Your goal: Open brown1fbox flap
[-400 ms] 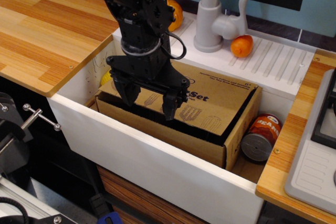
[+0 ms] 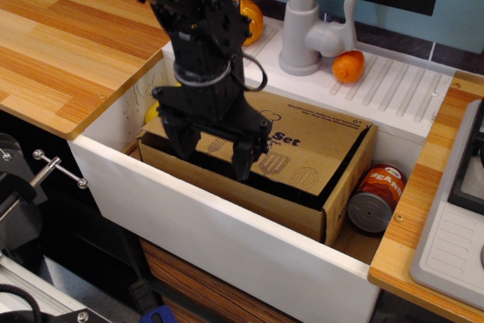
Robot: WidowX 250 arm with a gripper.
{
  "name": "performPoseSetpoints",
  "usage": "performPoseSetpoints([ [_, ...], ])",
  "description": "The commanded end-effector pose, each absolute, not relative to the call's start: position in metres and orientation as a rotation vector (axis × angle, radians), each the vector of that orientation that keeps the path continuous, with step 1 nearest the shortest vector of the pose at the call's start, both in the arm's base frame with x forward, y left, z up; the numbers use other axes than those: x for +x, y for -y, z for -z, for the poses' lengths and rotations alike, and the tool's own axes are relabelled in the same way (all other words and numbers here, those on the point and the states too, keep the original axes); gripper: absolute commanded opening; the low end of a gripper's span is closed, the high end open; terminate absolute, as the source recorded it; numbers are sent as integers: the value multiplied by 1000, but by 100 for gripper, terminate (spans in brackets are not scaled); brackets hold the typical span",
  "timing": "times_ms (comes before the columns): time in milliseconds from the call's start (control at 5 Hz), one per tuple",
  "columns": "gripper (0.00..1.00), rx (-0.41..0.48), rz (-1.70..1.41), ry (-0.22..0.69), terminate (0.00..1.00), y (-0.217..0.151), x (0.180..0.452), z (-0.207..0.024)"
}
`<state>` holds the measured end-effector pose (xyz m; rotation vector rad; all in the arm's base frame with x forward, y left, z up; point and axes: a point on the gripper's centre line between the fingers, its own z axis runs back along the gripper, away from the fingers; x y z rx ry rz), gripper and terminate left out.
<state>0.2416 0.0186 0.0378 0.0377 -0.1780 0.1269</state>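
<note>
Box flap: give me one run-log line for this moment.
end effector: open, over near edge of flap | flap: slightly raised at front | box: in sink | can: right of box

Count: one box (image 2: 302, 187), one bean can (image 2: 376, 198), one orange, one pumpkin, one tap (image 2: 300, 17), one sink (image 2: 227, 243), one end effector (image 2: 212, 149).
</note>
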Motion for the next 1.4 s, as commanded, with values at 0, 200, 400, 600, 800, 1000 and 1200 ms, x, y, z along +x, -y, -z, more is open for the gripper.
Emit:
performPoseSetpoints([
  [0,100,-14,-351,325,0,-13,243,-41],
  [200,100,-93,-536,305,0,-12,250,-43],
  [400,100,-122,-654,326,0,-10,256,-47],
  [600,100,-119,-663,430,0,-6,259,-37],
  [800,100,-136,-720,472,0,-5,263,-26],
  [1000,100,-129,-757,534,0,-1,266,-18],
  [1200,100,-158,-765,546,0,-1,269,-11],
])
